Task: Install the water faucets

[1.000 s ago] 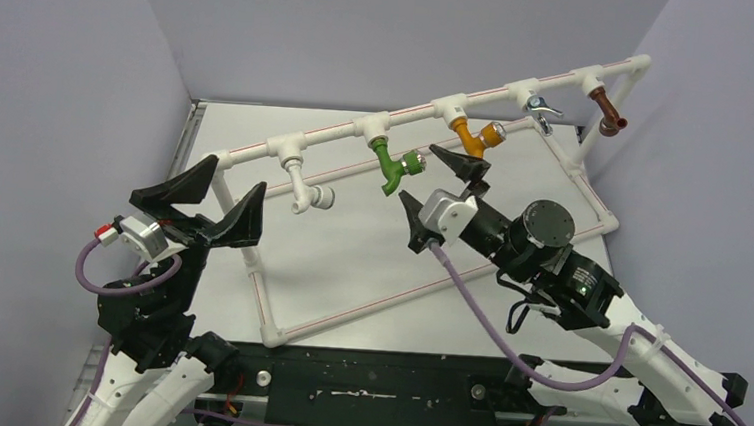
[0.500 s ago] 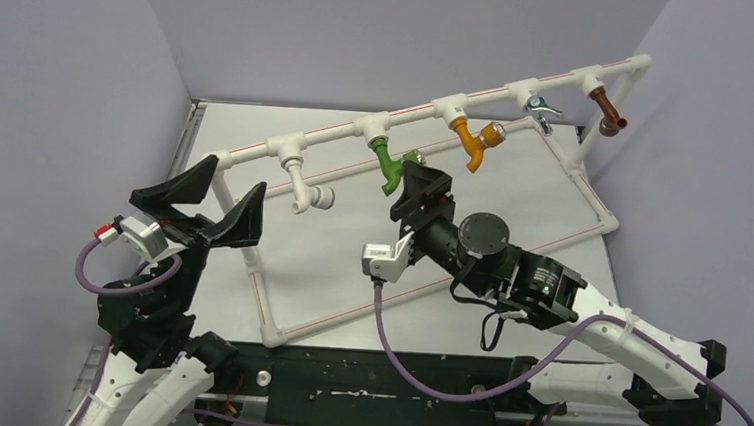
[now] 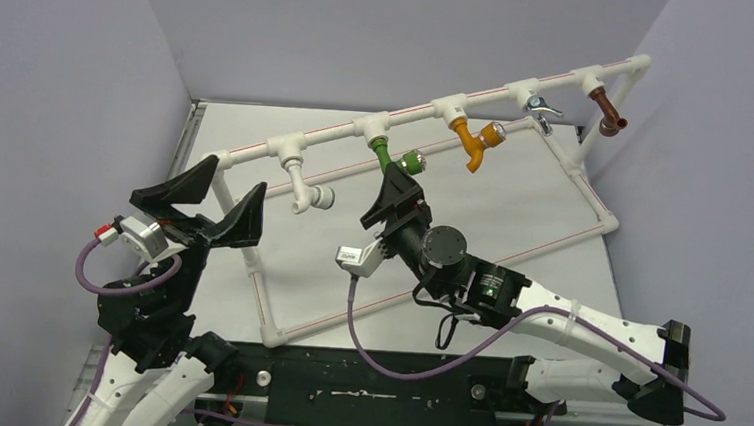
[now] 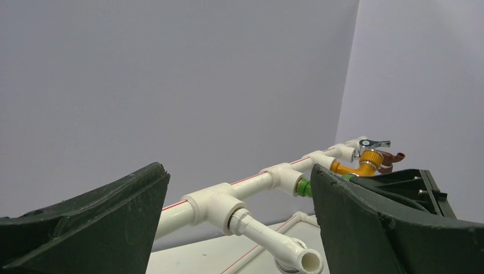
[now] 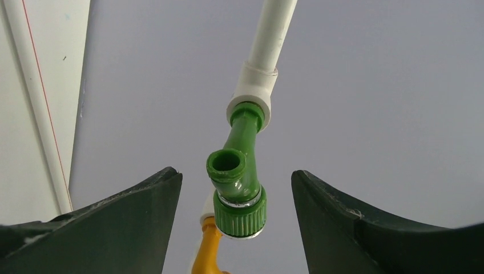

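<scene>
Green faucet [image 5: 240, 188] hangs from its white tee [image 5: 254, 94] at centre frame, between the parted jaws of my right gripper [image 5: 234, 174], untouched. I judge I should close squarely on its body, then turn about the thread axis without levering the pipe [image 5: 277, 28]. My left gripper [image 4: 240, 168] gapes wide, empty. No writing legible anywhere.

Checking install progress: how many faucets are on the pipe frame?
5 along the top rail, left to right: white faucet, green faucet, orange faucet, silver faucet, brown faucet. None look hidden.
</scene>
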Available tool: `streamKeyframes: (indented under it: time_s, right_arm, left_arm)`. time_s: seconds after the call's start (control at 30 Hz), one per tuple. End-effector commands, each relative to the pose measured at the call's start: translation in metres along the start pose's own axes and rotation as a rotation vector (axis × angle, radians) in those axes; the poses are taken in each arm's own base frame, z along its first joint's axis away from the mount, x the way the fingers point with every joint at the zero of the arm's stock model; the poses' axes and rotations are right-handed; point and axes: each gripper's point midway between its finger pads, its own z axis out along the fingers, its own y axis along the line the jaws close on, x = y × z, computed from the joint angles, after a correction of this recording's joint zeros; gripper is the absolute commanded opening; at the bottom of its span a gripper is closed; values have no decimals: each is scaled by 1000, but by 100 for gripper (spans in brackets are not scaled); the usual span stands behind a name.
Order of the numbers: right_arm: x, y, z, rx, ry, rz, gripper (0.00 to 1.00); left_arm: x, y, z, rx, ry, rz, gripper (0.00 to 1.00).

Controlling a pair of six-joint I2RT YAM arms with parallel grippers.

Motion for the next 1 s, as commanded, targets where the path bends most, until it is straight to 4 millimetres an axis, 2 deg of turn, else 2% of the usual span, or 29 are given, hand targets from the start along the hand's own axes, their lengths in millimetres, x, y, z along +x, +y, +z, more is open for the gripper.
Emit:
streamKeyframes:
  time_s: [0.0, 0.27, 0.6, 0.97]
  right_arm:
    - [14, -31, -4, 153, 78, 55, 71]
    - [14, -21, 8, 189, 86, 89, 62]
    - [21, -12, 15, 213, 94, 121, 56]
    - [17, -5, 23, 216, 97, 101, 54]
  left_arm:
    - [-14, -2, 1, 5, -39, 7, 94]
    - [-14, -2, 1, 5, -38, 7, 94]
    - [-12, -2, 1, 6, -34, 6, 94]
    - [-12, -2, 2, 8, -33, 4, 94]
